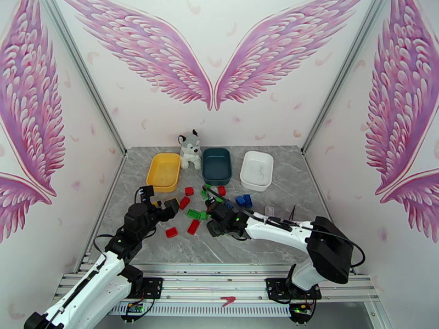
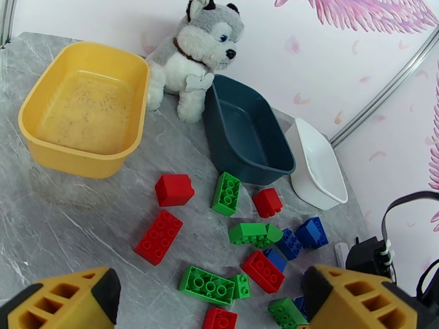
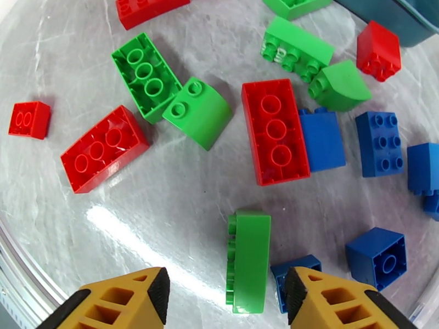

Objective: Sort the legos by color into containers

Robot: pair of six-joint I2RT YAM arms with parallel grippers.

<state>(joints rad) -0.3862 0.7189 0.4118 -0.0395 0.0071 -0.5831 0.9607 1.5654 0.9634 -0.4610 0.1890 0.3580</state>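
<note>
Looking over the worktop (image 1: 219,250), I saw the legos (image 3: 273,131) scattered loose in front of the yellow tray (image 2: 82,160), teal tray (image 2: 230,154) and white tray (image 2: 321,187), with a husky plush (image 2: 197,45) between yellow and teal. My right hand (image 3: 222,294) hung with fingers apart around a green brick (image 3: 249,261) lying on edge, long axis pointing straight away from the hand, a blue brick (image 3: 296,267) just beside it. My left hand (image 1: 159,200) was spread too, holding nothing. Bare worktop lay left of the pile.
</note>
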